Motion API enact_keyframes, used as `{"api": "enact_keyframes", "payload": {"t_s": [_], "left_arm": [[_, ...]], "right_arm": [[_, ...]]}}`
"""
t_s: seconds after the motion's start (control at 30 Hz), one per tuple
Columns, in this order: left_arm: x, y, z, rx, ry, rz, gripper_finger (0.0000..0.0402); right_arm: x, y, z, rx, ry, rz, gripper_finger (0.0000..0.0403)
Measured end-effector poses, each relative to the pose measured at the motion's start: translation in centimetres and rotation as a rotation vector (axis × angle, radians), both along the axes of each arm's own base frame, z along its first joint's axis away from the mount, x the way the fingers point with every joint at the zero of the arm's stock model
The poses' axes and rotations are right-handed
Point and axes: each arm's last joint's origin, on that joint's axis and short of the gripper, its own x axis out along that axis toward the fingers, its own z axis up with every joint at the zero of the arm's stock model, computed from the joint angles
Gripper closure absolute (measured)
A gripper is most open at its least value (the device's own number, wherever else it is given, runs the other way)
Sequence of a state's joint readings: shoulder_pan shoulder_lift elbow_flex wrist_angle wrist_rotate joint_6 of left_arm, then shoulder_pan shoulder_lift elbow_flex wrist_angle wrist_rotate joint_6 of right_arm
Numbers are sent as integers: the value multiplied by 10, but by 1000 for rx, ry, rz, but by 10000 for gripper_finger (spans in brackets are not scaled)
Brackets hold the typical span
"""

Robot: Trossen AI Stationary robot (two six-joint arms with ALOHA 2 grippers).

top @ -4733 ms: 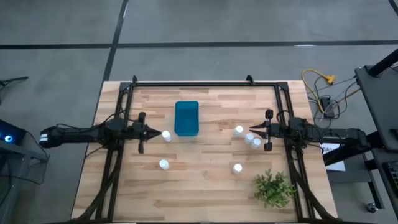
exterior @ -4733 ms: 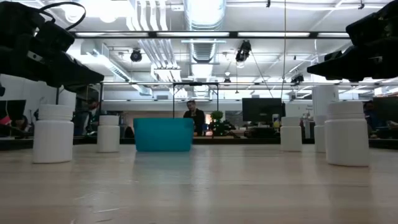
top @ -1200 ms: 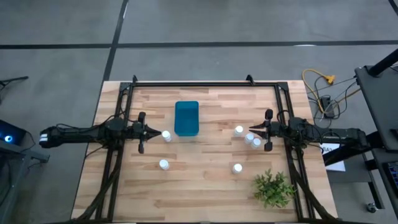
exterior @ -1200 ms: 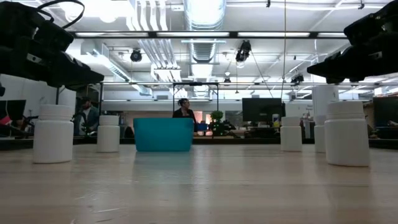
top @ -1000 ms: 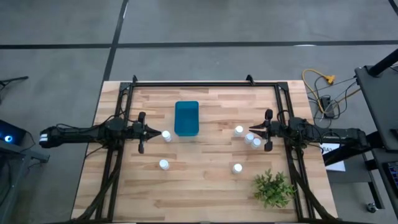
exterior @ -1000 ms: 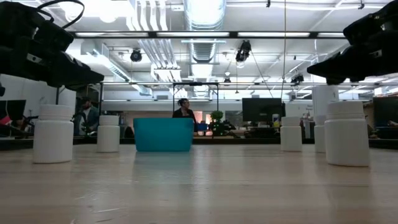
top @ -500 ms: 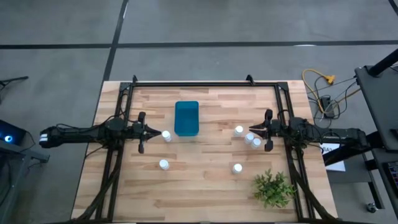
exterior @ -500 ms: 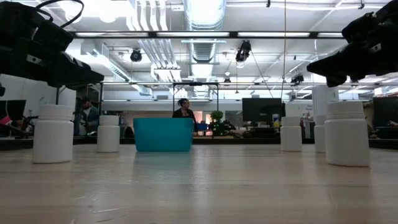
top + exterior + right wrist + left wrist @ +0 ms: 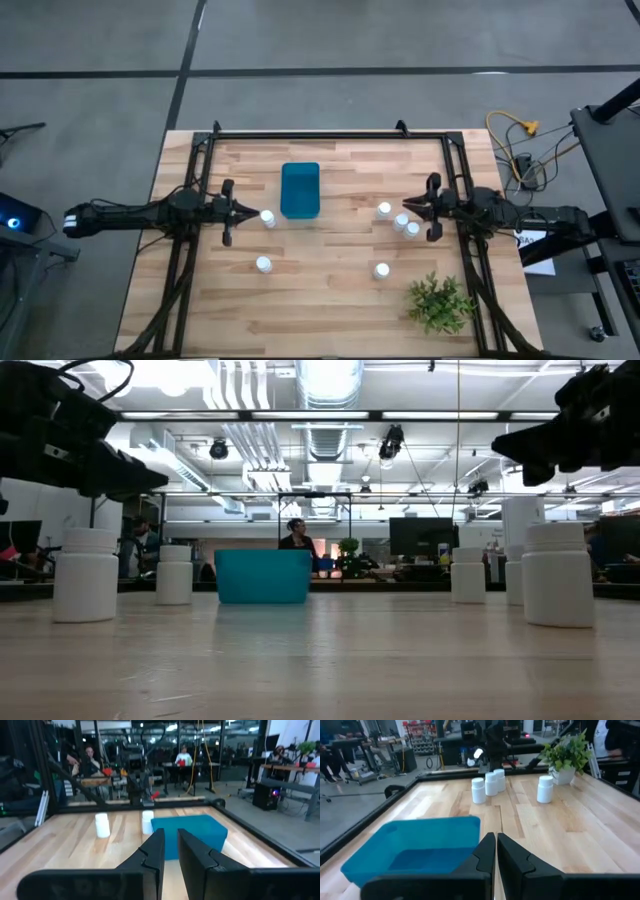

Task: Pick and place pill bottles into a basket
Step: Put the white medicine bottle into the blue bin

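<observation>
Six bottles [image 9: 384, 209] standing loose on the table [image 9: 330, 300], none in the blue basket [image 9: 300, 190]. Left gripper [image 9: 247, 211] clenched empty beside one bottle. Right gripper [image 9: 408, 208] raised over the right-hand cluster, fingers [image 9: 152, 851] seemingly slightly parted, holding nothing.

Looks like a big open robotics lab or tech workspace: exposed ducts [image 9: 325, 400] and strip lights are running across the ceiling, people [image 9: 184, 756] are sitting at desks with monitors [image 9: 418, 536] in the back, and equipment racks [image 9: 422, 742] are standing around a wooden surface [image 9: 330, 300].
</observation>
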State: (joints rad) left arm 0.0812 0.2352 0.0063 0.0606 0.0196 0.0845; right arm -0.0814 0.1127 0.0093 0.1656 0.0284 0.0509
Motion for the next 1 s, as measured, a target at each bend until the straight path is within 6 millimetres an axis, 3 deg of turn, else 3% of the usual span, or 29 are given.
{"api": "enact_keyframes", "payload": {"t_s": [0.57, 0.83, 1.0], "left_arm": [[1, 1, 26, 80, -270, 24, 401], [0, 4, 33, 90, -282, 132, 401], [-1, 5, 37, 89, -296, 160, 401]], "right_arm": [[2, 0, 11, -15, -110, -1, 360], [5, 1, 11, -72, -96, 30, 360], [5, 1, 30, -104, -23, 29, 351]]}}
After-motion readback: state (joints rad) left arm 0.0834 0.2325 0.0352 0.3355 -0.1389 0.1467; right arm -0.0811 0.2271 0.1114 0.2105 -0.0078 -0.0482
